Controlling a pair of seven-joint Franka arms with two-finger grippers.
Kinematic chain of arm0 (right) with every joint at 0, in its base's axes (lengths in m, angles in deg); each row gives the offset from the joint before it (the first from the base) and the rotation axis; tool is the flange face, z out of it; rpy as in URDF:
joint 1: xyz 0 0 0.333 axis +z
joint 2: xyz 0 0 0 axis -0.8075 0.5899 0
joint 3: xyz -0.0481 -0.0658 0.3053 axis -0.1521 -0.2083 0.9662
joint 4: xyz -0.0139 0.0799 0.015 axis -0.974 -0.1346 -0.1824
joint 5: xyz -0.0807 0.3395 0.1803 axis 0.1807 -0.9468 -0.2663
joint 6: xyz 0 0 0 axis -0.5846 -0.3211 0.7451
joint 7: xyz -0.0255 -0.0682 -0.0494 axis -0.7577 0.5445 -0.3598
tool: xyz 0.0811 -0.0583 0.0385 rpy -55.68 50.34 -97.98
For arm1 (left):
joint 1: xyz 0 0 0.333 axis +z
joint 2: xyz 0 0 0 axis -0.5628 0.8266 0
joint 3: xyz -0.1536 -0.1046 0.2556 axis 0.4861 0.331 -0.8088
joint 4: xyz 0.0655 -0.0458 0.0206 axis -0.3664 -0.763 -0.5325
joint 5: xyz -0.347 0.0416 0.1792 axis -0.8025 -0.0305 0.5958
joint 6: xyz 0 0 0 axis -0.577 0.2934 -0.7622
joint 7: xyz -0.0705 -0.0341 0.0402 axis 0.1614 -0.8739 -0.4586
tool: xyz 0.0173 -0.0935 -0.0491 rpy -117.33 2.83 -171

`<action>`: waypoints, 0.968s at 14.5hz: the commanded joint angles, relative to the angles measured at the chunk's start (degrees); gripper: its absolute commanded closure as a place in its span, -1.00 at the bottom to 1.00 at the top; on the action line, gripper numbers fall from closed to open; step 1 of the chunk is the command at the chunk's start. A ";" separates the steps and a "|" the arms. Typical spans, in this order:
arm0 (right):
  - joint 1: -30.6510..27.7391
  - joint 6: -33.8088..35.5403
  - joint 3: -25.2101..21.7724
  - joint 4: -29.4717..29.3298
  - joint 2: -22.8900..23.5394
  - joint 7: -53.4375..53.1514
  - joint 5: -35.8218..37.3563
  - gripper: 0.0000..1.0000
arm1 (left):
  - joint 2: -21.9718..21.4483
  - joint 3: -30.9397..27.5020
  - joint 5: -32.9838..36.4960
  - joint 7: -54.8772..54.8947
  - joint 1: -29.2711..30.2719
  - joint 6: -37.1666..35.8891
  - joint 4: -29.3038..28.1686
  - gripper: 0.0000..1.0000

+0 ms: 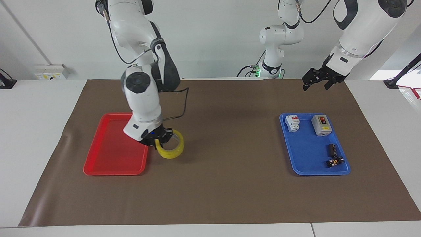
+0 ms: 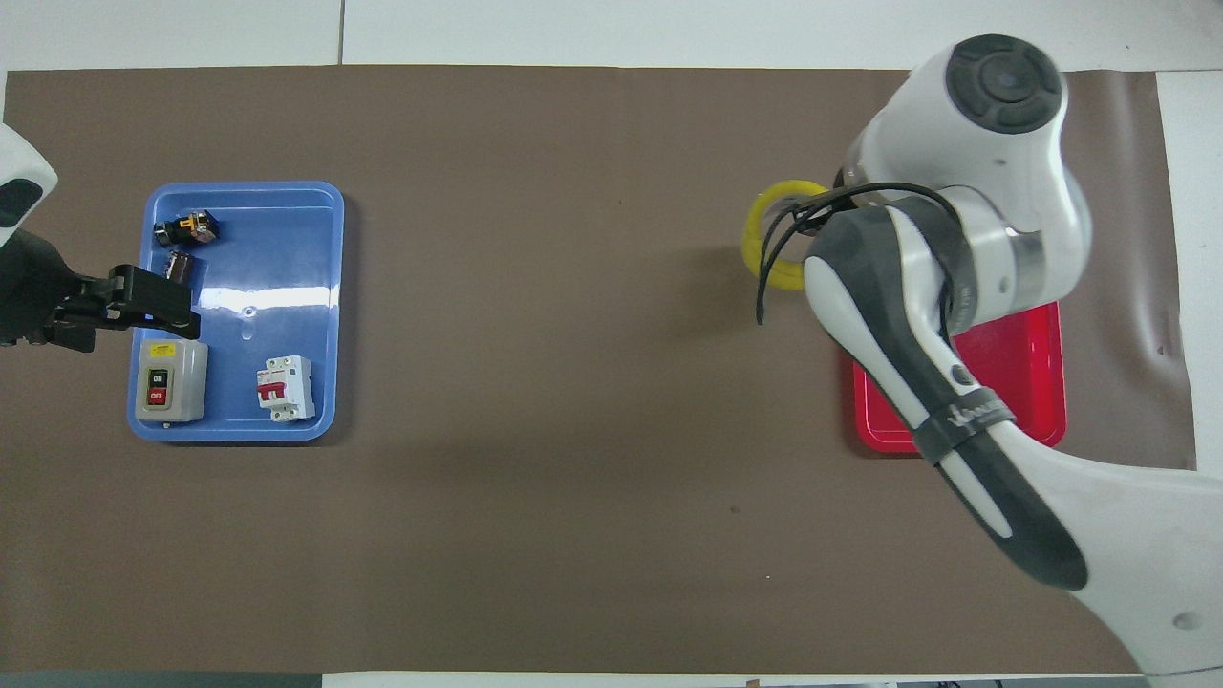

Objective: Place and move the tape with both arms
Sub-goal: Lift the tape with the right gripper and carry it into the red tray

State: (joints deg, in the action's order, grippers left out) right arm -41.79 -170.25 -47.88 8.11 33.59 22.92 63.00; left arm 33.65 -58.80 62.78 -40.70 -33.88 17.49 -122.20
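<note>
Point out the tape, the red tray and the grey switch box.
tape [image 1: 171, 153]: facing view, on its yellow outer wall.
red tray [image 1: 108, 151]: facing view, on its bare floor.
grey switch box [image 1: 321, 125]: facing view, on its top face, inside the blue tray.
</note>
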 commanded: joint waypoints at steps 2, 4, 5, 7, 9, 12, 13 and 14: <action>-10.29 -3.51 1.12 10.86 -5.18 15.77 0.38 1.00 | -1.75 0.07 -0.87 0.16 0.16 -0.40 -1.70 -1.00; -13.37 -11.04 1.12 18.67 -7.38 18.07 0.29 1.00 | -1.67 0.07 -0.87 0.25 0.33 -0.24 -1.70 -1.00; -14.60 -15.27 1.12 22.37 -8.17 20.17 0.29 1.00 | -1.66 0.07 -0.87 0.25 0.25 -0.49 -1.70 -1.00; -16.10 -18.99 1.12 26.69 -9.32 21.77 -0.06 1.00 | -1.93 0.07 -0.87 0.25 0.33 -0.67 -1.97 -1.00; -16.28 -19.70 1.12 27.94 -9.41 21.60 -0.33 1.00 | -2.02 -0.01 -0.96 -0.01 0.68 -0.67 -1.97 -1.00; -16.28 -21.63 1.03 30.05 -9.85 21.86 -0.41 1.00 | -2.02 -0.10 -0.96 -0.01 0.86 -0.32 -1.88 -1.00; -16.28 -22.25 1.03 30.22 -9.85 22.03 -0.41 1.00 | -2.02 -0.10 -0.96 -0.01 0.86 -0.32 -1.88 -1.00; -16.46 -24.08 1.03 30.31 -9.33 22.21 -0.33 1.00 | -2.02 -0.10 -0.96 -0.01 0.86 -0.32 -1.88 -1.00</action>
State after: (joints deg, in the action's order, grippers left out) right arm -57.16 -191.65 -47.61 36.36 25.86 43.60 62.97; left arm 33.47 -58.96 62.78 -40.73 -33.70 17.02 -122.29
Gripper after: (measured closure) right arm 0.789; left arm 0.000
